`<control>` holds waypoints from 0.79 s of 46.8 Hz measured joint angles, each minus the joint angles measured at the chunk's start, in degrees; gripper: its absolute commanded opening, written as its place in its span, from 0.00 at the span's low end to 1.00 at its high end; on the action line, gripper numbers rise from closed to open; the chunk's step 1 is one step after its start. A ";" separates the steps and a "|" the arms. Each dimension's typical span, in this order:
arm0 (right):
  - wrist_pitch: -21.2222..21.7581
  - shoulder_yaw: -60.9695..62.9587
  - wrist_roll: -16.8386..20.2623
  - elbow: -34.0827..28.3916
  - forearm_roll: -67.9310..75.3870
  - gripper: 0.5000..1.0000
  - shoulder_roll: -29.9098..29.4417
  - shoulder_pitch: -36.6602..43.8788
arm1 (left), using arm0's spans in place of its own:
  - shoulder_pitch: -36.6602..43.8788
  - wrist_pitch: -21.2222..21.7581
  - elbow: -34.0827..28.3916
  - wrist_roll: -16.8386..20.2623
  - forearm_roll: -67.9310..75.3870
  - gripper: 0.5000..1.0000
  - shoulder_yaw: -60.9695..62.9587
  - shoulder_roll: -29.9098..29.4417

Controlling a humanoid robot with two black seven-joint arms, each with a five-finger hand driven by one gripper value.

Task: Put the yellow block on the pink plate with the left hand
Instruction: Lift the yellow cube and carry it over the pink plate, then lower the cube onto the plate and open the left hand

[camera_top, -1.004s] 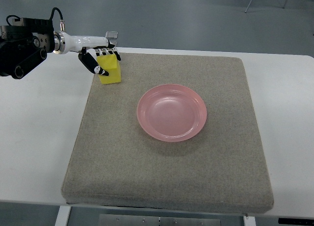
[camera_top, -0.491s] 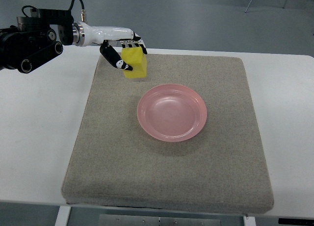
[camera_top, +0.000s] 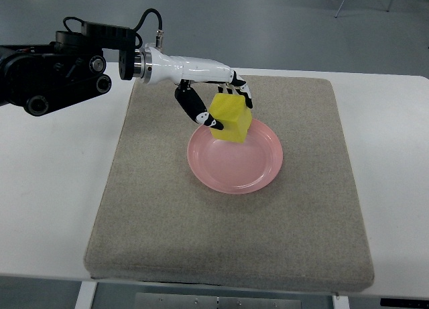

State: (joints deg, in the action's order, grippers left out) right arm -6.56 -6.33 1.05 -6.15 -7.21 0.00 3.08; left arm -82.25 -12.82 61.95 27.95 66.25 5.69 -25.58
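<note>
Yellow block (camera_top: 230, 118) is clamped in the left hand (camera_top: 216, 106), with the thumb pressed on its near-left face and the other fingers (camera_top: 242, 94) wrapped over its far top edge. The block is tilted, one corner pointing down toward the pink plate (camera_top: 234, 168). In the picture it overlaps the plate's far rim, so it appears to sit above the edge of the plate rather than above the centre; whether it is clear of the rim or brushing it cannot be told from this steep view. The plate lies on the grey felt mat (camera_top: 167, 222), which covers most of the white table (camera_top: 47, 202). The left arm reaches in from the picture's left edge across the mat's far-left corner. The right arm is not in view. The governing relation: the plate's centre lies toward the near side of the held block. As a judgement, the transport step is nearly complete, and the remaining move calls for a short shift toward the near side, then a descent and release. Releasing at the present position risks the tilted block landing on the sloped rim and tipping onto the mat.
</note>
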 measured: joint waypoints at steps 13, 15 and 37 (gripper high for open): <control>0.00 0.00 0.00 0.00 0.00 0.85 0.00 0.00 | 1.46 -0.28 -0.29 -0.06 4.47 0.00 0.89 0.16; 0.00 0.00 0.01 0.00 0.00 0.85 0.00 0.00 | 1.93 -0.22 -0.54 -0.06 5.28 0.00 0.89 0.21; -0.02 0.00 0.01 0.00 0.00 0.85 0.00 0.00 | 5.76 0.62 -5.62 -0.18 5.81 0.00 0.80 3.24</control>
State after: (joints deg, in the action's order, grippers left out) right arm -6.58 -6.33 1.05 -6.15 -7.21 0.00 3.08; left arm -76.49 -12.20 56.34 27.77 72.05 6.49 -22.35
